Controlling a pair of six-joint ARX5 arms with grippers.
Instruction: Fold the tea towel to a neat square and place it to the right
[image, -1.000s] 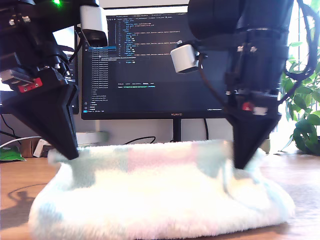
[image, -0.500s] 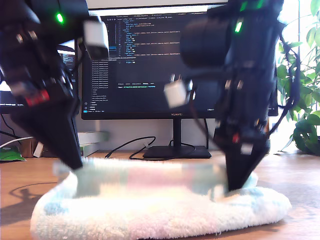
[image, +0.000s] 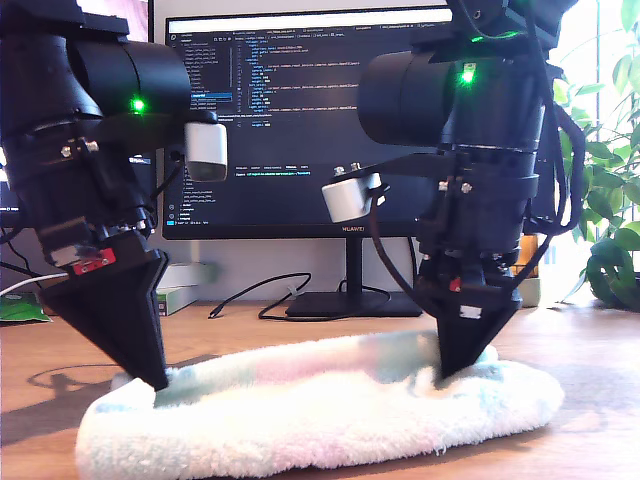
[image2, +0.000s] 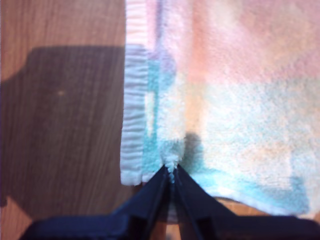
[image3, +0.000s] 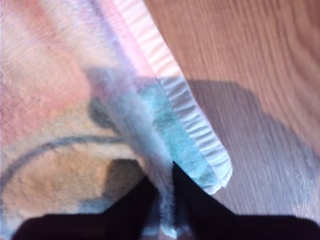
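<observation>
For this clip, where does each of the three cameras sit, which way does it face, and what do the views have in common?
Exterior view: low at table height, facing the monitor; shows both arms over the tea towel.
First wrist view: on my first gripper, looking down its jaws, shut on the towel's edge, onto the wooden table.
Second wrist view: on my second gripper, looking down at towel pinched between its jaws.
Shared: all three show the tea towel on the table; the wrist views do not settle which exterior arm is which.

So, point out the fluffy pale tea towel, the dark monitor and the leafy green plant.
fluffy pale tea towel (image: 330, 415), exterior view, front fold.
dark monitor (image: 290, 130), exterior view, screen centre.
leafy green plant (image: 610, 255), exterior view, leaves.
</observation>
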